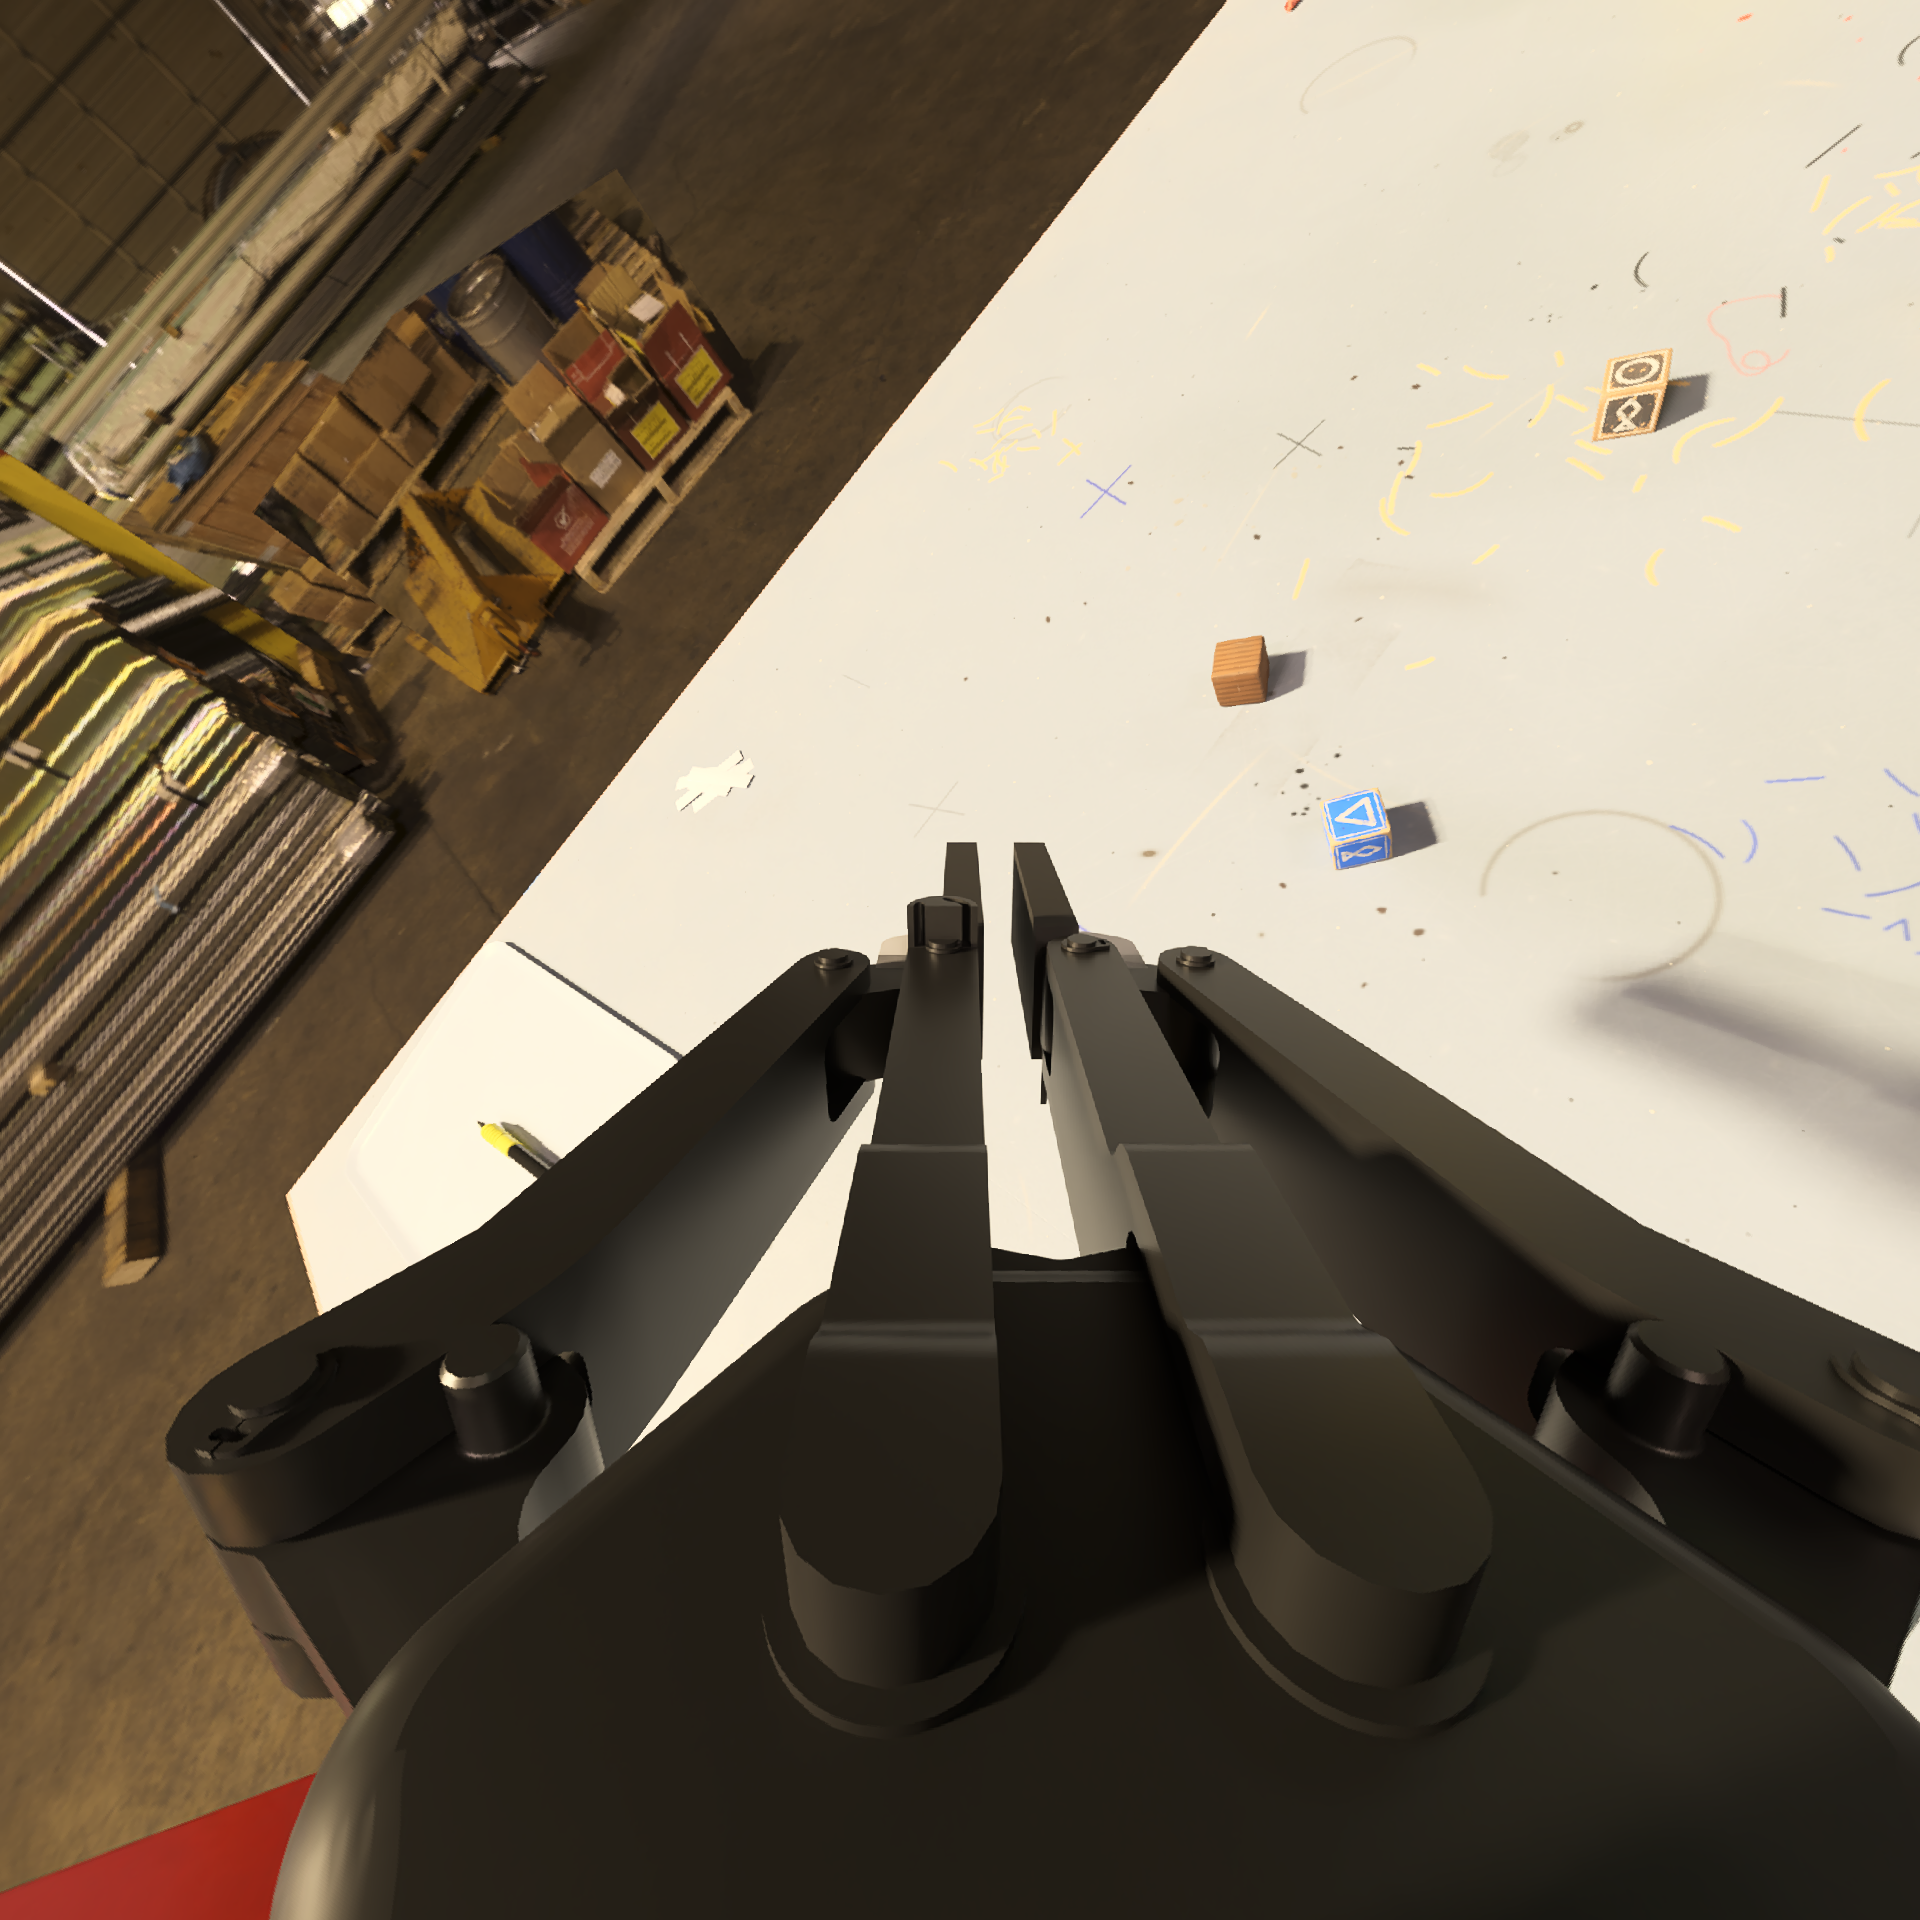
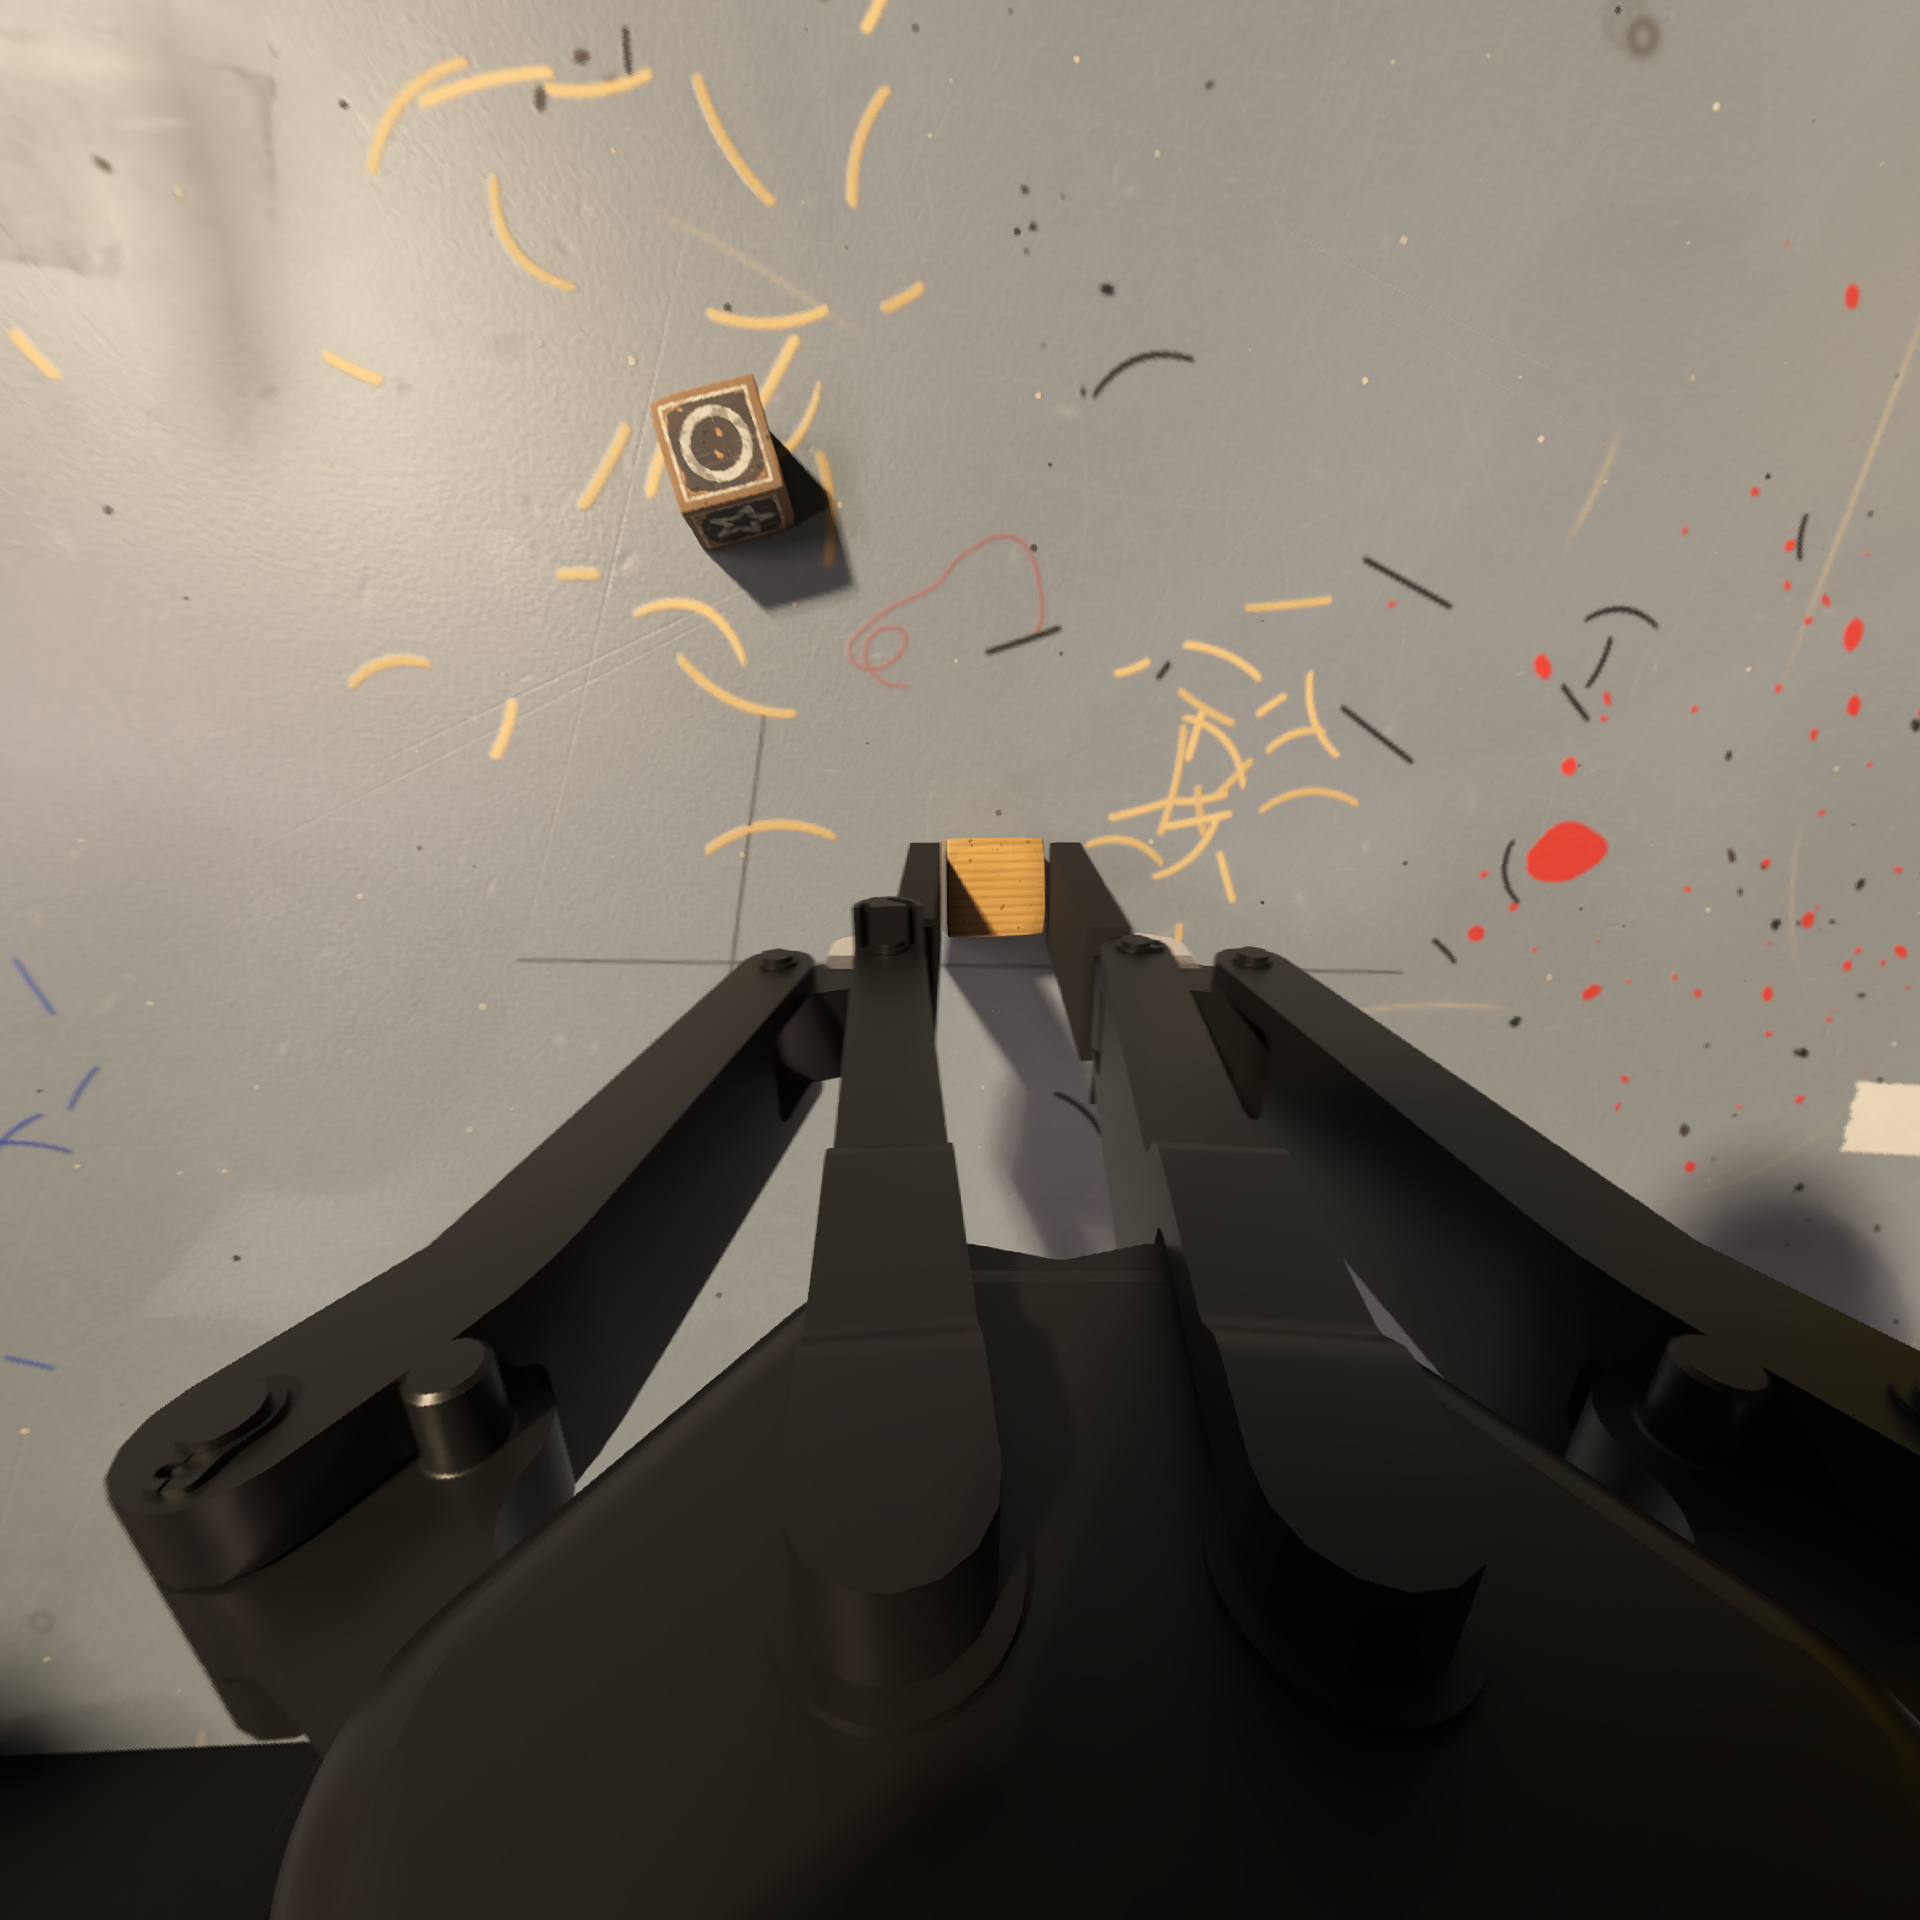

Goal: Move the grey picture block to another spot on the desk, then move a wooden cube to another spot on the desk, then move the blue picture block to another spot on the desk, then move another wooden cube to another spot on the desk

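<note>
My right gripper (image 2: 995, 883) is shut on a plain wooden cube (image 2: 993, 886), held between the fingertips above the desk. The grey picture block (image 2: 719, 459) stands on the desk up and to the left of it, apart; it also shows in the left wrist view (image 1: 1634, 395) at the far right. In the left wrist view another wooden cube (image 1: 1240, 670) and the blue picture block (image 1: 1357, 827) rest on the desk right of my left gripper (image 1: 995, 868). My left gripper is shut and empty, above the desk near its left edge.
The white desk (image 1: 1195, 312) is marked with yellow, black, blue and red scribbles and paint spots. A yellow marker (image 1: 509, 1141) lies on a white sheet (image 1: 468, 1049) near the desk's left edge. Beyond the edge lies a warehouse floor with pallets of boxes (image 1: 540, 416).
</note>
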